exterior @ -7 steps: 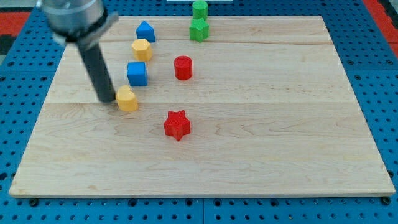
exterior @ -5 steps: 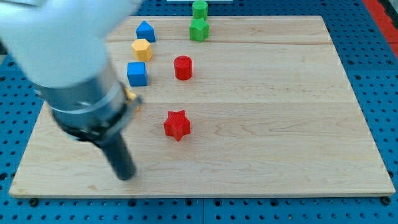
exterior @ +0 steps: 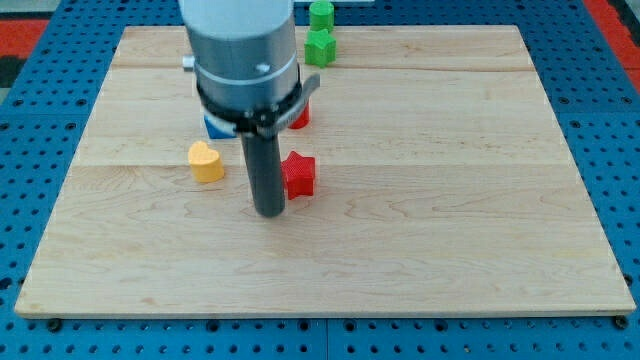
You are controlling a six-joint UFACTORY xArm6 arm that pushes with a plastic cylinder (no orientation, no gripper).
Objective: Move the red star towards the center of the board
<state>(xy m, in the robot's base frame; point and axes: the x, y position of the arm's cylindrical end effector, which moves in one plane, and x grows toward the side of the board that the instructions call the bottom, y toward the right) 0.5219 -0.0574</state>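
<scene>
My tip (exterior: pixel 269 212), a plain rod with no jaws to open or close, sits just left-below the red star (exterior: pixel 298 174), so an off-centre shove may spin it toward the red cylinder (exterior: pixel 299 116).

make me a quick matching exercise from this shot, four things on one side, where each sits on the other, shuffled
Things:
1. red star
2. yellow block
3. two green blocks
4. my tip

Places:
A. view's top edge of the board
B. just below and left of the red star in the view
C. right beside the rod, on its right in the view
D. left of the rod in the view, apart from it

Pairs: 1-C, 2-D, 3-A, 4-B
</scene>
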